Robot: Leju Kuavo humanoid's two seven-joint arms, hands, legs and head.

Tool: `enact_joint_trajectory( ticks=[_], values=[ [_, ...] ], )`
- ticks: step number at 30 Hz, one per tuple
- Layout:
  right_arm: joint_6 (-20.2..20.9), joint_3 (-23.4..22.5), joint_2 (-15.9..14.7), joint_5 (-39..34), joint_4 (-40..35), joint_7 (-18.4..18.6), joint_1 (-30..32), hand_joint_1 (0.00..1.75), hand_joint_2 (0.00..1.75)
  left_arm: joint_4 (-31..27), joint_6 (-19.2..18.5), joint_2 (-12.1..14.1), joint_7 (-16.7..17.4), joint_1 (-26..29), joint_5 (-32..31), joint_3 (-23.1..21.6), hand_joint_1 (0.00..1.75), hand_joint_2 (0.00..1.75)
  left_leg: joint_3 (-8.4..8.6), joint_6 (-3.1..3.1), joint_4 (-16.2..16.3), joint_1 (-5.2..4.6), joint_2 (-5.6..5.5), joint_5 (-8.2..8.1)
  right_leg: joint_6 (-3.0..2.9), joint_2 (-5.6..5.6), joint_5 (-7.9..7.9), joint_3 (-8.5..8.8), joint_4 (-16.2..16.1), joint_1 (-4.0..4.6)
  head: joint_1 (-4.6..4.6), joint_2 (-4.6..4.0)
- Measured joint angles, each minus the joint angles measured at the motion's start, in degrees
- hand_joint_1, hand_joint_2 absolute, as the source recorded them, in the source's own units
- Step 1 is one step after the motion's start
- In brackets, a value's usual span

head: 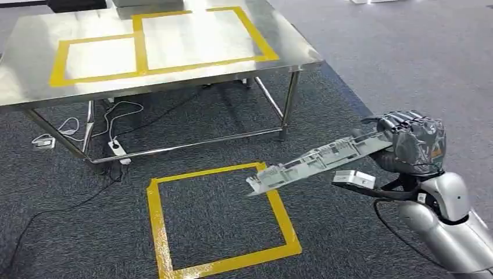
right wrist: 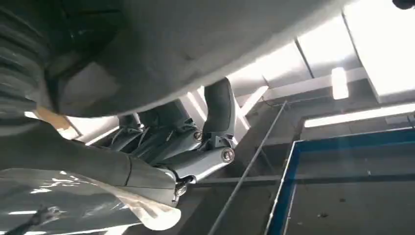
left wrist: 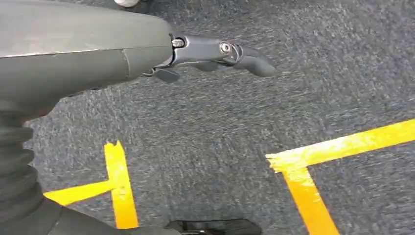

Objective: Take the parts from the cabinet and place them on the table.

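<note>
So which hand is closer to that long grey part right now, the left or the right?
Right. The right hand grips one end of the long grey part, holding it out above the carpet. The left hand hangs over the carpet with nothing in it, apart from the part.

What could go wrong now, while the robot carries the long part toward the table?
1. The right hand holds the long grey part by one end only, so the free end sticks far out and tilts down. It may slip or twist in the grasp.
2. That free end leads toward the steel table and sits lower than the tabletop, so it could strike the edge or a leg unless lifted.
3. Loose cables lie on the carpet under the table and could catch a foot.
</note>
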Motion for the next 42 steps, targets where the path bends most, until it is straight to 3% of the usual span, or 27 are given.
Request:
enact_joint_trajectory(
  ticks=[1,4,6,7,9,11,12,13,15,17,19,21,22,25,26,27,30,31,32,33,35,37,38,40,41,42],
  values=[
    [-0.02,0.02,0.00,0.22,-0.02,0.00,-0.14,1.75,1.75,0.00,-0.02,0.04,-0.02,-0.12,0.00,-0.02,0.00,1.75,-0.37,-0.35,0.67,-0.28,-0.34,-0.22,-0.51,0.17,-0.98,1.21,-1.73,0.13,-0.02,0.00],
    [-0.04,0.09,0.00,0.57,0.02,0.00,-0.05,1.75,1.75,0.02,-0.02,0.04,-0.07,0.13,-0.07,-0.09,0.00,1.75,-0.46,-0.86,0.39,-0.14,-0.38,0.02,-1.30,0.12,-0.90,0.96,-1.27,0.29,-0.09,0.00],
    [-0.07,0.07,0.00,0.79,0.00,0.00,-0.21,1.75,1.75,0.02,-0.09,0.22,-0.22,0.08,-0.13,-0.13,0.00,1.75,-0.86,-1.68,1.73,-0.11,0.32,-1.34,-1.76,-0.12,-0.87,1.58,-1.64,-0.09,-0.20,0.00],
    [-0.07,0.07,0.02,0.81,0.00,0.02,-0.24,1.75,1.75,0.02,-0.15,0.22,-0.33,-0.01,-0.15,-0.15,0.00,1.75,-2.17,-2.07,4.90,0.04,0.69,-3.10,-2.08,-0.34,-1.04,1.78,-1.64,-0.09,-0.55,0.00],
    [-0.02,0.11,0.00,0.94,0.02,0.00,-0.20,1.75,1.75,0.02,-0.46,0.22,-0.68,-0.04,-0.20,-0.17,0.00,1.75,-6.43,-2.53,13.74,0.43,0.99,-6.76,-2.39,-0.65,-1.30,2.09,-1.62,0.00,-0.42,0.00],
    [0.02,0.15,0.00,1.01,0.11,0.00,-0.19,1.75,1.75,0.07,-0.74,0.20,-1.03,0.11,-0.24,-0.26,0.00,1.75,-8.56,-2.66,17.31,0.61,1.00,-6.72,-2.43,-0.76,-1.57,2.40,-1.62,0.01,-0.46,0.00],
    [0.02,0.18,0.02,1.03,0.15,0.02,-0.19,1.75,1.75,0.11,-0.87,0.22,-1.11,0.13,-0.24,-0.35,0.00,1.75,-8.02,-2.58,15.80,0.66,1.01,-5.08,-2.38,-0.76,-1.75,2.62,-1.61,0.01,-0.44,0.00],
    [0.02,0.17,0.00,1.05,0.15,0.04,-0.22,1.75,1.75,0.11,-0.98,0.22,-1.16,0.12,-0.24,-0.39,0.00,1.75,-6.50,-2.40,12.31,0.67,1.03,-2.69,-2.33,-0.75,-1.94,2.98,-1.61,0.01,-0.46,0.00],
    [0.02,0.17,0.00,1.14,0.15,0.09,-0.23,1.75,1.75,0.11,-1.09,0.31,-1.40,0.11,-0.22,-0.48,0.00,1.75,-2.12,-1.78,2.66,0.61,1.12,2.00,-2.00,-0.75,-2.60,3.90,-1.66,-0.01,-0.46,0.00],
    [0.02,0.17,0.00,1.18,0.15,0.09,-0.31,1.75,1.75,0.13,-1.38,0.33,-1.84,-0.05,-0.24,-0.48,0.00,1.75,-0.81,-1.28,0.82,0.15,1.21,0.30,-1.25,-0.62,-2.82,3.71,-1.70,0.26,-0.44,0.00],
    [0.04,0.13,0.00,1.18,0.15,0.15,-0.25,1.75,1.75,0.13,-1.53,0.31,-1.92,0.03,-0.22,-0.52,0.00,1.75,-1.05,-0.89,0.93,-0.02,1.21,-0.04,-0.55,-0.77,-2.74,3.82,-2.25,0.11,-0.42,0.00],
    [0.02,0.07,-0.18,1.22,0.15,0.15,-0.29,1.75,1.75,0.13,-1.55,0.31,-1.95,0.19,-0.22,-0.57,0.00,1.75,0.00,-0.18,-0.41,0.46,1.20,0.32,0.04,-0.65,-3.44,3.81,-2.02,-0.02,-0.37,0.00],
    [0.02,0.02,-0.22,1.18,0.15,0.15,-0.43,1.75,1.75,0.13,-1.55,0.35,-1.97,0.13,-0.11,-0.57,0.00,1.75,0.26,0.25,-0.62,0.45,1.18,0.22,-0.01,-0.50,-4.60,2.82,-0.11,0.07,-0.22,0.00],
    [0.02,0.04,-0.31,1.20,0.15,0.18,-0.07,1.75,1.75,0.13,-1.70,0.26,-1.97,-0.02,-0.13,-0.59,0.00,1.75,0.36,0.90,-0.58,0.14,1.16,-0.13,0.17,-0.32,-9.42,-4.55,12.82,0.12,0.09,0.00],
    [0.04,0.09,-0.31,1.20,0.17,0.17,0.08,1.75,1.75,0.15,-1.75,0.22,-1.94,0.06,-0.15,-0.59,0.00,1.75,0.47,0.96,-0.56,0.01,1.11,-0.24,0.23,-0.31,-9.27,-6.10,14.77,0.12,0.09,0.00],
    [0.04,0.09,-0.31,1.22,0.17,0.17,0.20,1.75,1.75,0.15,-1.75,0.22,-1.94,0.14,-0.15,-0.59,0.00,1.75,0.67,0.96,-0.55,-0.04,1.05,-0.39,0.17,-0.32,-7.69,-6.32,14.09,0.12,0.06,0.00],
    [0.04,0.09,-0.31,1.25,0.17,0.20,0.12,1.75,1.75,0.15,-1.75,0.22,-1.92,0.12,-0.13,-0.59,0.00,1.75,1.73,0.57,-0.30,-0.05,0.87,-1.27,-0.14,-0.33,0.99,-1.16,1.34,0.11,0.09,0.00],
    [0.04,0.09,-0.31,1.27,0.20,0.20,0.07,1.75,1.75,0.15,-1.77,0.22,-1.92,0.07,-0.13,-0.59,0.00,1.75,1.80,0.31,-0.35,-0.05,0.84,-1.45,-0.38,-0.20,-0.25,-0.37,0.16,0.18,0.02,0.00],
    [0.04,0.11,-0.33,1.36,0.17,0.24,0.08,1.75,1.75,0.15,-1.77,0.24,-1.95,-0.02,-0.13,-0.59,0.00,1.75,1.54,-0.05,0.35,-0.48,0.68,-1.76,-0.59,-0.17,-0.28,1.07,-1.63,0.39,0.02,0.00],
    [0.02,0.11,-0.39,1.38,0.17,0.26,0.21,1.75,1.75,0.15,-1.79,0.22,-1.95,0.00,-0.13,-0.59,0.00,1.75,1.42,-0.27,0.16,-0.36,0.68,-1.66,-1.09,-0.12,-0.54,0.89,-1.29,0.49,0.00,0.00],
    [0.02,0.09,-0.39,1.40,0.15,0.31,0.41,1.75,1.75,0.15,-1.81,0.22,-1.97,0.15,-0.15,-0.59,0.00,1.75,1.66,-0.49,-0.03,-0.26,0.67,-1.72,-1.42,-0.10,-0.71,0.93,-1.31,0.58,-0.09,0.00],
    [0.02,0.11,-0.39,1.49,0.13,0.33,0.47,1.75,1.75,0.15,-1.84,0.48,-1.97,0.10,-0.15,-0.59,0.00,1.75,1.78,-1.19,0.80,-0.40,0.77,-2.73,-2.03,-0.30,-0.71,1.88,-1.93,0.01,0.00,0.00],
    [0.00,0.11,-0.39,1.46,0.13,0.35,0.44,1.75,1.75,0.15,-1.84,0.46,-1.97,0.04,-0.15,-0.59,0.00,1.75,0.58,-1.64,3.56,-0.25,0.94,-4.20,-2.41,-0.50,-0.95,2.27,-2.02,-0.08,-0.59,0.00],
    [0.00,0.09,-0.39,1.49,0.13,0.35,0.60,1.75,1.75,0.15,-1.88,0.48,-1.97,0.08,-0.15,-0.59,0.00,1.75,-4.27,-2.18,13.01,0.35,1.08,-8.00,-2.70,-0.68,-1.30,2.67,-2.01,-0.02,-0.50,0.00],
    [0.00,0.13,-0.39,1.53,0.13,0.35,0.68,1.75,1.75,0.15,-1.92,0.48,-1.97,0.15,-0.15,-0.59,0.00,1.75,-6.47,-2.31,16.82,0.48,1.09,-9.04,-2.68,-0.68,-1.46,2.84,-2.00,-0.01,-0.53,0.00],
    [0.00,0.13,-0.39,1.60,0.13,0.35,0.84,1.75,1.75,0.15,-1.95,0.46,-1.97,0.24,-0.15,-0.59,0.00,1.75,-7.70,-2.39,18.18,0.58,1.09,-8.51,-2.66,-0.66,-1.70,3.14,-2.00,-0.02,-0.52,0.00]
  ],
)
